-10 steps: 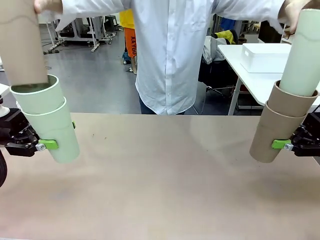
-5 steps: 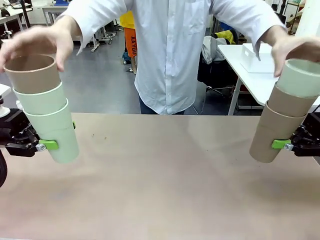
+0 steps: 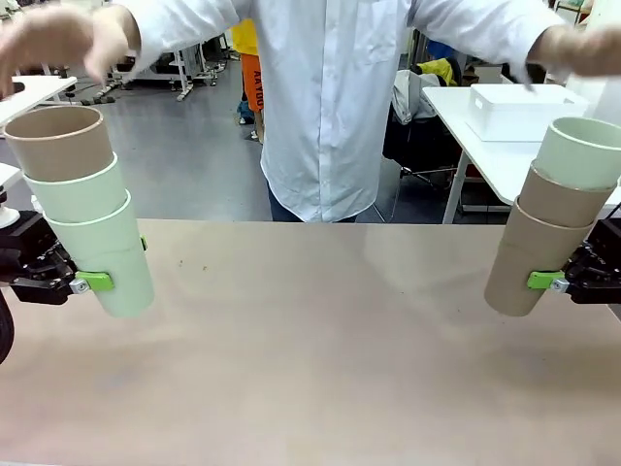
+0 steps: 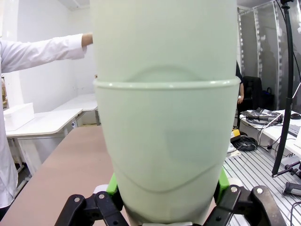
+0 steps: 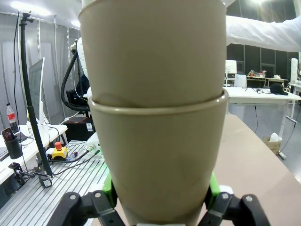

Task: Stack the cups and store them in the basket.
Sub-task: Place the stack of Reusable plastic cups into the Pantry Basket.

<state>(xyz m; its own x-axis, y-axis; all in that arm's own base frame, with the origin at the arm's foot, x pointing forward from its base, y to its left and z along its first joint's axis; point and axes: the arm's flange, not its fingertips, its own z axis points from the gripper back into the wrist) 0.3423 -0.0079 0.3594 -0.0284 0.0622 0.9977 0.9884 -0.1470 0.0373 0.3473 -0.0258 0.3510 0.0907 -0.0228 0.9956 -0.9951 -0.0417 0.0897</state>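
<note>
My left gripper (image 3: 118, 264) is shut on the lowest of two nested mint green cups (image 3: 102, 238), with a tan cup (image 3: 60, 141) nested on top. In the left wrist view the mint stack (image 4: 164, 117) stands between my left gripper's (image 4: 167, 188) fingers. My right gripper (image 3: 524, 277) is shut on the lower of two nested tan cups (image 3: 539, 238), topped by a mint cup (image 3: 582, 150). The right wrist view shows the tan stack (image 5: 157, 127) inside my right gripper (image 5: 160, 193). Both stacks lean outward above the table. The white basket (image 3: 519, 109) sits on a side table at the back right.
A person in a white shirt stands at the far edge, one hand (image 3: 58, 39) raised above the left stack and the other hand (image 3: 582, 49) above the right stack, touching neither. The brown table (image 3: 310, 340) lies bare between my grippers.
The person lowered a tan cup into the left stack and a mint cup into the right stack, then lifted both hands clear. My grippers have not moved.
</note>
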